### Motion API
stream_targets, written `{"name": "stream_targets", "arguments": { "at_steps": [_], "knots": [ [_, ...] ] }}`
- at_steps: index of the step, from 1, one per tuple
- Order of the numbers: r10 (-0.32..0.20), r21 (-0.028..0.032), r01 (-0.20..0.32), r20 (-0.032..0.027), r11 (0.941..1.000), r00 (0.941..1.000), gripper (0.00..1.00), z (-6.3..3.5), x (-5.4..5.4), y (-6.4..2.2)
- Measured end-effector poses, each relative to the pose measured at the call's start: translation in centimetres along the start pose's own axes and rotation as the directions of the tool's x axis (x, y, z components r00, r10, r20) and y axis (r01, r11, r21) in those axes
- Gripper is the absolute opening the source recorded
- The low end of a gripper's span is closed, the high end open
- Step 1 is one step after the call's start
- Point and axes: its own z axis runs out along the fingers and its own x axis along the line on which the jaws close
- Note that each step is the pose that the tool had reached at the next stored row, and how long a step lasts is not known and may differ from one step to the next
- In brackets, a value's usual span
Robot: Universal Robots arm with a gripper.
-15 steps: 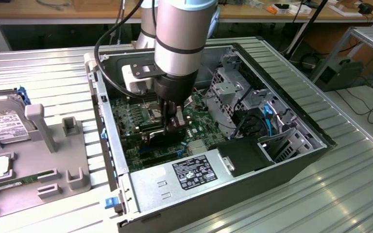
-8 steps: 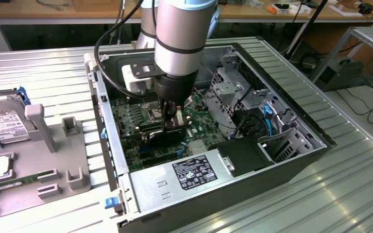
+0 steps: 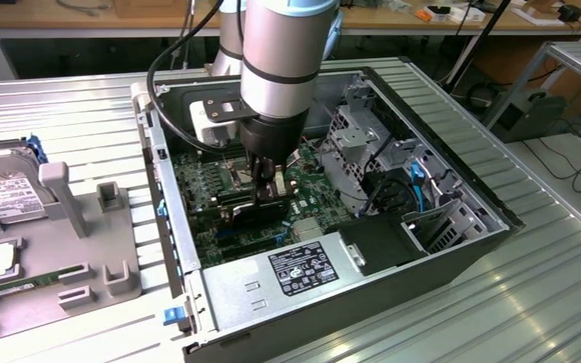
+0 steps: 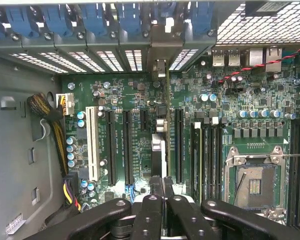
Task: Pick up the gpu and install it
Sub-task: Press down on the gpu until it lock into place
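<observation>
Now, biggest first: the open computer case [image 3: 452,249] lies on its side on the ribbed metal table [image 3: 563,302], and my arm [image 3: 285,53] reaches straight down into it. Under me the green motherboard [image 4: 240,105] spreads out, its long black expansion slots [image 4: 111,145] running in parallel toward the rear bracket openings [image 4: 135,59]. My gripper [image 4: 161,192] is closed tight and empty over the gpu [image 4: 159,150], which stands edge-on and upright, its silver bracket end pointing at the rear wall of the case. It stands over the board between two slots, close to the surface; whether its edge has met a slot I cannot tell. To do this well, I judge the card must stay vertical, its edge square along the slot and the bracket lined with its opening, with pressure straight down, never sideways.
</observation>
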Motion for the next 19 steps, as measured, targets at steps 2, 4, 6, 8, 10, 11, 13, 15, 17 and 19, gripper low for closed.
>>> {"name": "stream_targets", "arguments": {
  "at_steps": [2, 4, 6, 8, 10, 11, 13, 15, 17, 19],
  "knots": [
    [0.0, 0.0, 0.0, 0.0, 1.0, 1.0, 0.11, 0.0, 0.0, 0.0],
    [0.0, -0.0001, 0.0, -0.0002, 1.0, 1.0, 0.11, 0.0, 0.0, 0.0],
    [0.0, 0.0001, 0.0, 0.0001, 1.0, 1.0, 0.11, 0.11, 0.0, 0.0],
    [0.0, 0.0001, 0.0, 0.0004, 1.0, 1.0, 0.11, 0.22, 0.0, 0.0],
    [0.0, 0.0001, 0.0, 0.001, 1.0, 1.0, 0.11, 0.68, 0.0, 0.01],
    [0.0, 0.0009, 0.0, 0.001, 1.0, 1.0, 0.11, 0.97, 0.0, 0.01],
    [0.0, 0.0079, 0.0, 0.0008, 1.0, 1.0, 0.11, 1.18, 0.0, 0.39],
    [0.0, 0.0087, 0.0, 0.001, 1.0, 1.0, 0.11, 1.22, 0.0, 0.39],
    [0.0, 0.0071, 0.0, 0.0018, 1.0, 1.0, 0.11, 1.05, 0.0, 0.38],
    [0.0, -0.0016, 0.0, 0.0014, 1.0, 1.0, 0.11, 0.38, 0.0, 0.38]
  ]
}}
